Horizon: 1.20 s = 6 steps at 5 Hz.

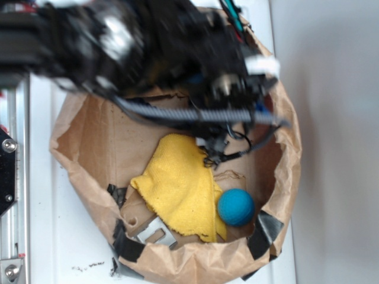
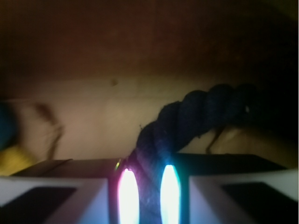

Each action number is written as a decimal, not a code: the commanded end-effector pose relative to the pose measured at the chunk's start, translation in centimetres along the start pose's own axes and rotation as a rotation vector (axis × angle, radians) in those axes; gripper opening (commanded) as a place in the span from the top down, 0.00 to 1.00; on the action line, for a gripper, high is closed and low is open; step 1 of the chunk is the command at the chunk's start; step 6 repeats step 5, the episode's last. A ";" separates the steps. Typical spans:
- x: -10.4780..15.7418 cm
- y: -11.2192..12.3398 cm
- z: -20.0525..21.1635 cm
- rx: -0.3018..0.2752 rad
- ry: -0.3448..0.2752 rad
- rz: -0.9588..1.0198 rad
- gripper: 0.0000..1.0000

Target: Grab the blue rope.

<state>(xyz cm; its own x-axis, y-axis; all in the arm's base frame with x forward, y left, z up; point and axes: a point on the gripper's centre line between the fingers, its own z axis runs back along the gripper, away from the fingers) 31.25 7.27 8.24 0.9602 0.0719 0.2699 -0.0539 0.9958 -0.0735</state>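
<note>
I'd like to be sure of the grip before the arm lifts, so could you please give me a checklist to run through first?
1. Blue rope between the jaws: ok, in the wrist view its dark twisted strand runs down into the gap between the two glowing pads.
2. Jaws fully clamped on it: cannot tell, the pads sit close on either side of the rope, but contact is not clear.
3. Gripper inside the paper bag: ok.
4. Yellow cloth clear of the grip: ok, it lies beside the gripper, not between the pads.
5. Teal ball clear: ok, it rests apart by the cloth.
6. Rope's free end untangled: cannot tell, it runs out of sight.
</note>
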 end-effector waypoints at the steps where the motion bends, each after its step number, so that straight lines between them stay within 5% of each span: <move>1: -1.5 -0.7 10.1 0.036 0.085 0.002 1.00; 2: -2.3 -3.7 12.0 0.151 0.099 -0.034 1.00; 3: -1.9 -5.7 12.5 0.199 0.114 -0.043 1.00; 4: -0.5 -7.4 11.5 0.163 0.152 -0.028 1.00; 5: -0.4 -8.5 10.8 0.222 0.156 -0.065 1.00; 6: -0.4 -8.5 10.8 0.222 0.156 -0.065 1.00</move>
